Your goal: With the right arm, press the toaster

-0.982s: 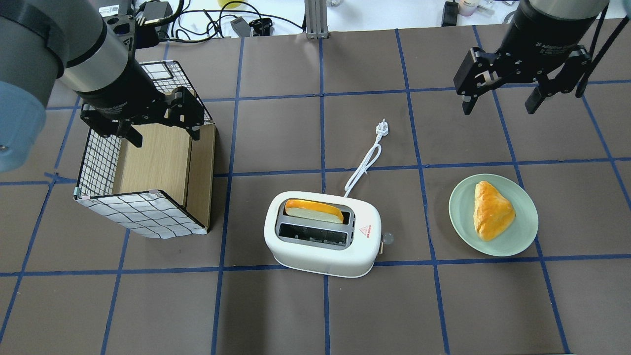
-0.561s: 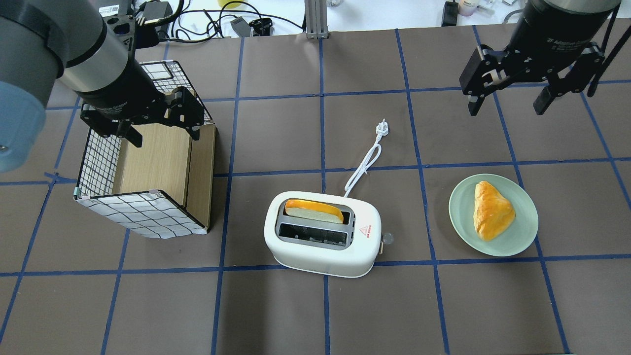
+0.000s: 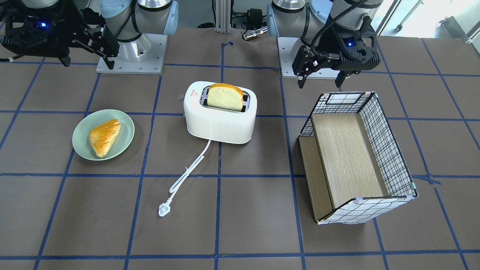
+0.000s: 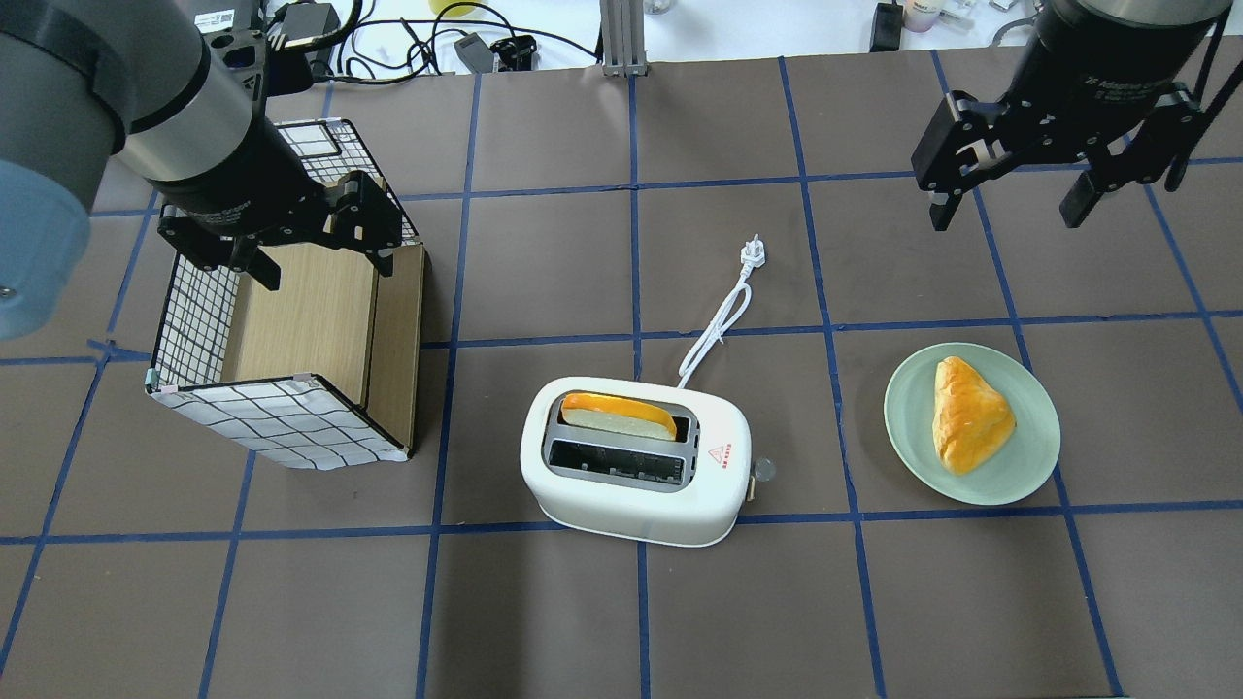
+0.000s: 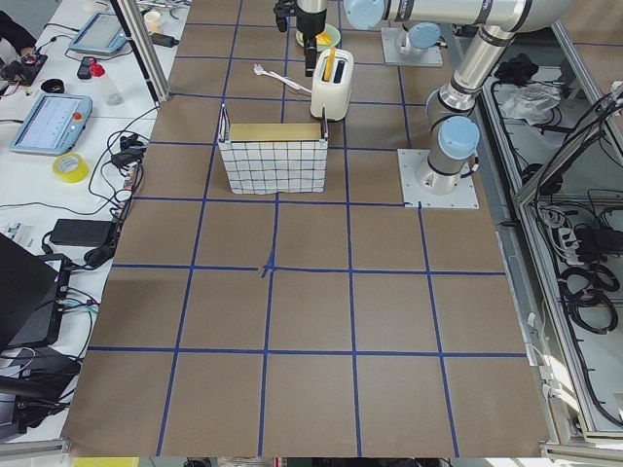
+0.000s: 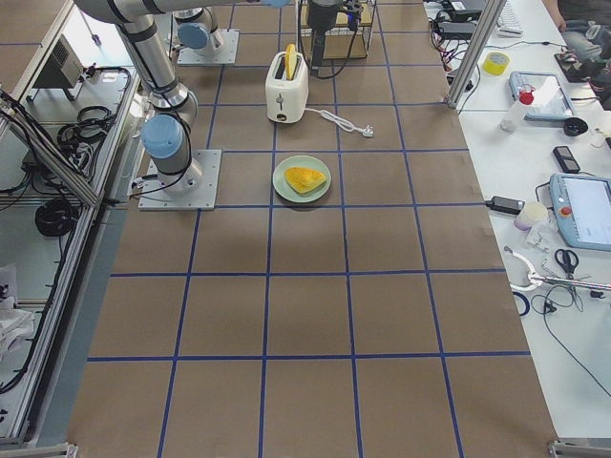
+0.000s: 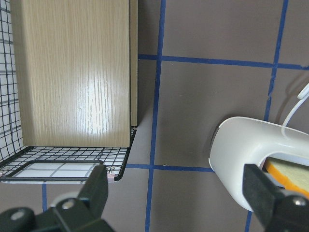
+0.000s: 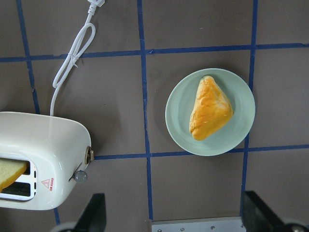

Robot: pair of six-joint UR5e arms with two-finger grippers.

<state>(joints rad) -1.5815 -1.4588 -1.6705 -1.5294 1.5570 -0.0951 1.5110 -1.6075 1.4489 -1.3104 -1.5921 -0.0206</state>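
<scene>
The white toaster (image 4: 636, 471) stands mid-table with a bread slice (image 4: 619, 416) upright in its far slot. Its grey end knob (image 4: 764, 470) faces the plate side, and its cord and plug (image 4: 754, 254) trail away from the robot. The toaster also shows in the front view (image 3: 221, 112) and the right wrist view (image 8: 43, 159). My right gripper (image 4: 1010, 204) is open and empty, high above the table, far beyond and to the right of the toaster. My left gripper (image 4: 325, 270) is open and empty over the basket.
A green plate (image 4: 1029, 466) with a golden pastry (image 4: 966, 413) lies right of the toaster. A wire basket (image 4: 291, 417) with a wooden insert lies on its side at the left. Blue tape lines grid the brown table.
My right gripper has shifted slightly to the right, still open. The left arm, toaster and plate have not moved.
</scene>
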